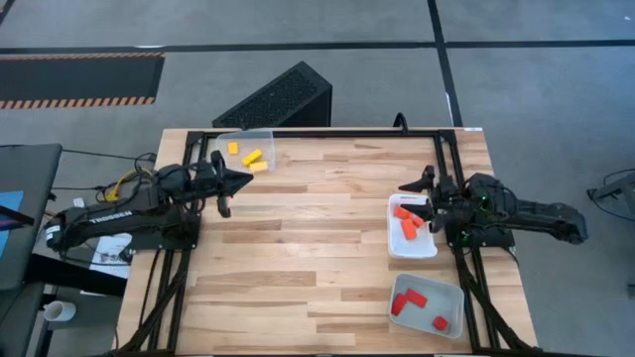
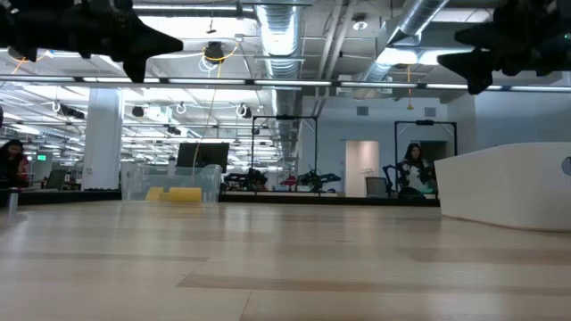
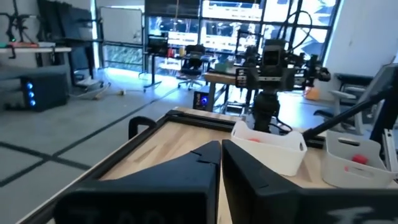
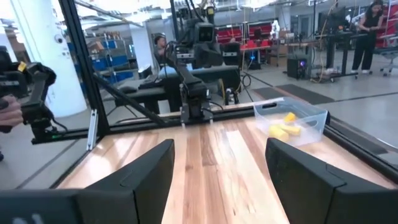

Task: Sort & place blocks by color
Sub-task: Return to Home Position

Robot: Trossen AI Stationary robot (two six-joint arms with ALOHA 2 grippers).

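Over the left side of the table [image 1: 308,248], the left gripper [image 1: 242,182] is held in the air, its fingers pressed together on nothing. Over the right side, the right gripper [image 1: 405,185] is held with its fingers apart. Yellow blocks [image 1: 251,157] are seen in the clear tray [image 1: 224,138] at the far left. Orange blocks [image 1: 408,226] lie in the white tray [image 1: 396,250] at the right, and red blocks [image 1: 408,299] in the grey tray [image 1: 459,297] nearer.

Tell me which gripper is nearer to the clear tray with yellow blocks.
Left. The left gripper hovers close beside the clear tray; the right gripper is far across the table.
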